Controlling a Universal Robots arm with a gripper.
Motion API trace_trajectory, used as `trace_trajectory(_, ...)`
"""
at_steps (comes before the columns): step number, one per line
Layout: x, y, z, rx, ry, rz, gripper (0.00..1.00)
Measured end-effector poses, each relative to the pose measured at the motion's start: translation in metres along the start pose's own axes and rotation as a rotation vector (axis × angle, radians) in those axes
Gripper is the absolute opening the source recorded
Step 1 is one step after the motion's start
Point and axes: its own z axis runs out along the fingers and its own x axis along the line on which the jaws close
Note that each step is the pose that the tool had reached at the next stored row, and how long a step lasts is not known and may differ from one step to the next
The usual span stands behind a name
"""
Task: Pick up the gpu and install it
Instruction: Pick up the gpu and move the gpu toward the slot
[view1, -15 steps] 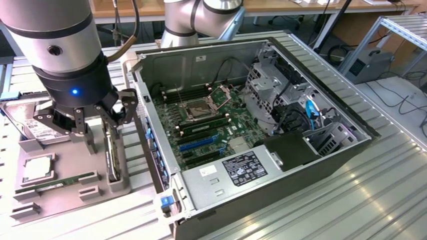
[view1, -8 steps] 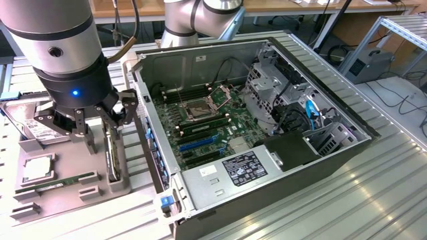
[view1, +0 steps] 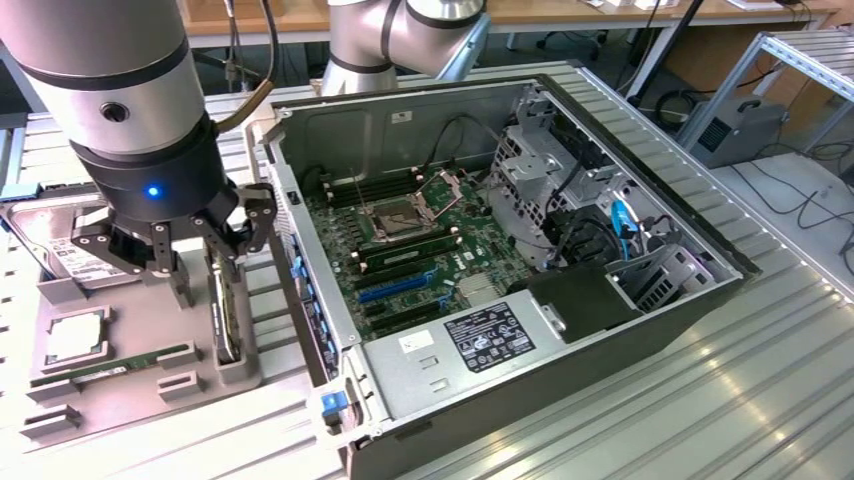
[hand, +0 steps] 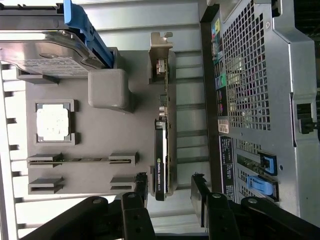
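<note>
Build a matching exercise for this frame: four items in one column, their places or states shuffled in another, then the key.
Items
1. graphics card
2. processor chip
3. hard drive
4. end effector

Places or states
A. open, above the tray
B. on edge, on the tray side nearest the computer case
C. flat in a square pocket
D. next to a blue rail

Pairs: 1-B, 2-C, 3-D, 4-A

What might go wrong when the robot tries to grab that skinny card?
The open claw hangs by the gpu, which stands thin on its edge in the grey holder; an off-centre squeeze might tip it or slip. The computer case sits close beside it, so the claw might bump its wall.
</note>
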Motion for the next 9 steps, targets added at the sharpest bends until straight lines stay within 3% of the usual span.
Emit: trace_trajectory(9, 0.0001, 0.0005, 0.0044, -0.0001, -0.0002, 0.000, 0.48)
